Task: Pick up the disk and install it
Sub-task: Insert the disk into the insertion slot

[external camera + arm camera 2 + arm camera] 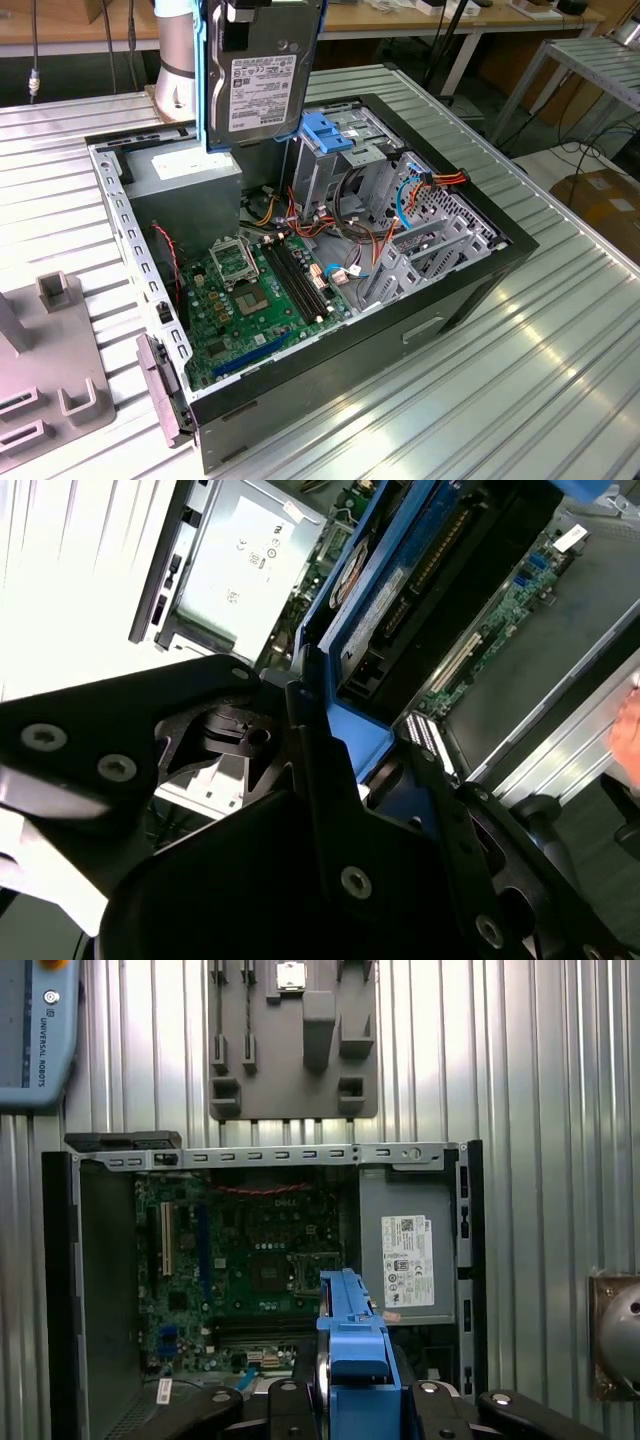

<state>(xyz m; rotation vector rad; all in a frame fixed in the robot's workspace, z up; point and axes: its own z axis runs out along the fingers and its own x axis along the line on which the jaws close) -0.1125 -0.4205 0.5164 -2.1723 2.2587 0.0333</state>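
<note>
Ribbed metal table spreads out below me, and on it lies an open computer case, side panel off, insides facing up. My gripper is clamped on the disk, which I hold upright in the air above the rear part of the case. In the exterior view its white label faces the camera and its blue side rails run down both edges. In both wrist views my black fingers sit on either side of a blue rail. I cannot quite make out where the pads meet it, since the rail hides the contact.

The disk touches nothing in the case. Below it and to one side is the grey power supply box with its white sticker. Just beside that, toward the exterior view's right, stands the blue-handled drive cage. The green motherboard covers the case floor in front of them, and a tangle of red, orange and blue cables lies between the board and the cage.

A grey plastic fixture with raised blocks rests on the table at the exterior view's left, apart from the case.
</note>
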